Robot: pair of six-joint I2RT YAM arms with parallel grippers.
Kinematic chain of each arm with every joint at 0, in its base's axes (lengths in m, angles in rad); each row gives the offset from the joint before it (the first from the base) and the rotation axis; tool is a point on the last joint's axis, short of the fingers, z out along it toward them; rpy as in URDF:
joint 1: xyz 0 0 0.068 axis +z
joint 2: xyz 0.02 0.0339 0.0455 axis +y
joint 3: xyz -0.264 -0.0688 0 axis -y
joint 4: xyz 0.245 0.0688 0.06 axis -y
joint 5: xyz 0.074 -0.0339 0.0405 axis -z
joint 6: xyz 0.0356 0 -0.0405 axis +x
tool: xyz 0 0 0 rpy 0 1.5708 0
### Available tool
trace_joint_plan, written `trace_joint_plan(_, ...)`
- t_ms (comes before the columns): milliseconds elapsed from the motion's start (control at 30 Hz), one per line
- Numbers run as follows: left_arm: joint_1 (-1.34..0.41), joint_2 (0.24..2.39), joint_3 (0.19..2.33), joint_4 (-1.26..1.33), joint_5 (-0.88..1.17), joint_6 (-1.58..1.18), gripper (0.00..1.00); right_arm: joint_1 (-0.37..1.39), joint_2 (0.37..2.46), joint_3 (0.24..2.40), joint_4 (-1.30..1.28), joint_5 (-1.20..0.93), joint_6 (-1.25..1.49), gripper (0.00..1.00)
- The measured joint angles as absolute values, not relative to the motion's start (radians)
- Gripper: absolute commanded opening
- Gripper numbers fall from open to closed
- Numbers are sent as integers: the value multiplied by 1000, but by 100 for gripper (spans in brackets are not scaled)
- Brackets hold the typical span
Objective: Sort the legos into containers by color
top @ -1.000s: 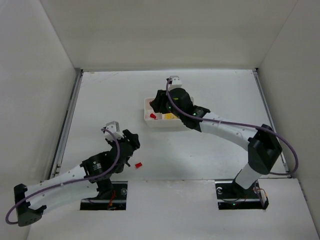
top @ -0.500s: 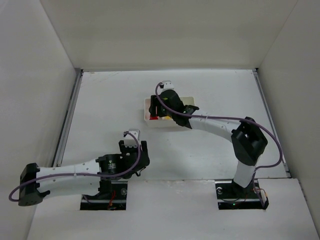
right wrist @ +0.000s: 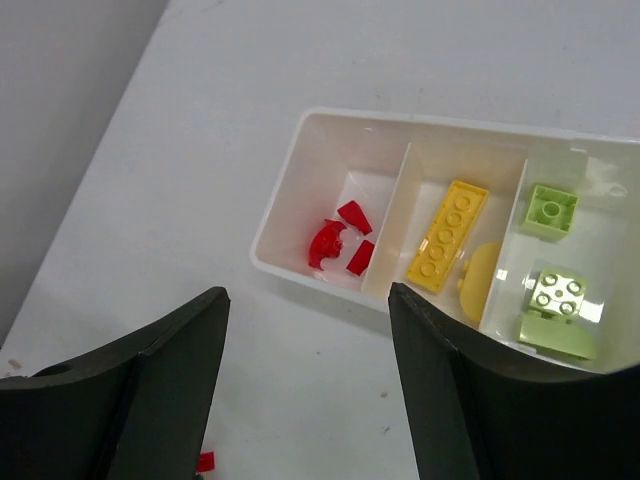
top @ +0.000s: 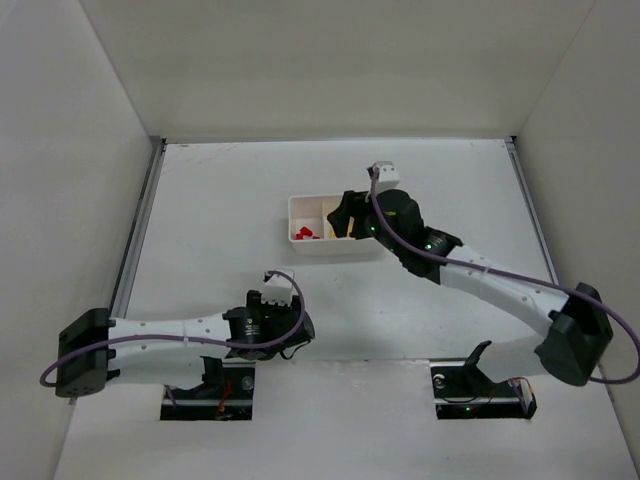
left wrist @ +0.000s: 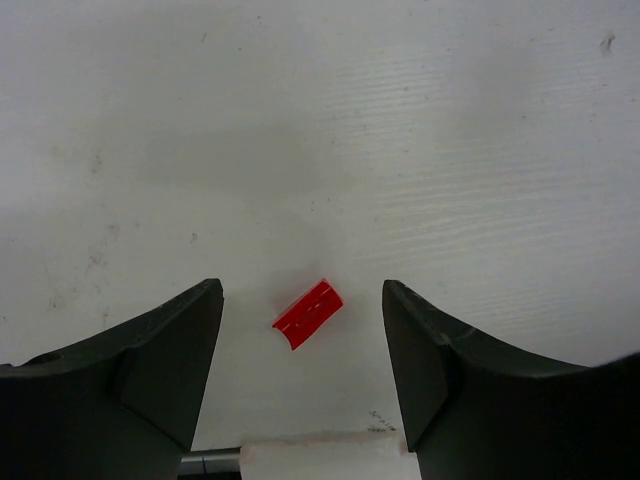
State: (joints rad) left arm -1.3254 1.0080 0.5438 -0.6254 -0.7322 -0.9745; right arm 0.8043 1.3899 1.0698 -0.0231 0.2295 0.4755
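Note:
The white three-compartment tray (right wrist: 300, 150) holds three red bits (right wrist: 340, 240) in its left cell. A yellow studded brick (right wrist: 447, 236) and a yellow rounded piece (right wrist: 480, 280) lie in the middle cell, and light-green pieces (right wrist: 550, 210) in the right cell. My right gripper (right wrist: 307, 292) is open and empty, above the tray's near rim. It covers the right part of the tray (top: 293, 215) in the top view (top: 342, 222). A red half-round bit (left wrist: 308, 313) lies on the table between the open fingers of my left gripper (left wrist: 300, 292), untouched. In the top view my left gripper (top: 292, 328) hides it.
White walls enclose the table on the left, back and right. The table's front edge and a strip of tape (left wrist: 320, 455) lie just in front of the red bit in the left wrist view. The same red bit (right wrist: 204, 461) shows small at the bottom of the right wrist view.
My left arm has swung right and down until its open gripper sits over the loose red bit. My right gripper has pulled back from the tray's left cell toward its right side.

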Motion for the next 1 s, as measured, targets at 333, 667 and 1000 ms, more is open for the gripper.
trace_joint_plan(333,-1340,1190,561,-607,-719,-1014,57,827,1207,842,5,232,513,71)
trace_joint_plan(667,-1322,1226,541,-536,-677,-1014,50,826,1173,818,7,233,521,72)
trace_joint_plan(1000,-1342,1314,571,-543,-695,-1047,33,826,1169,802,6,233,521,72)
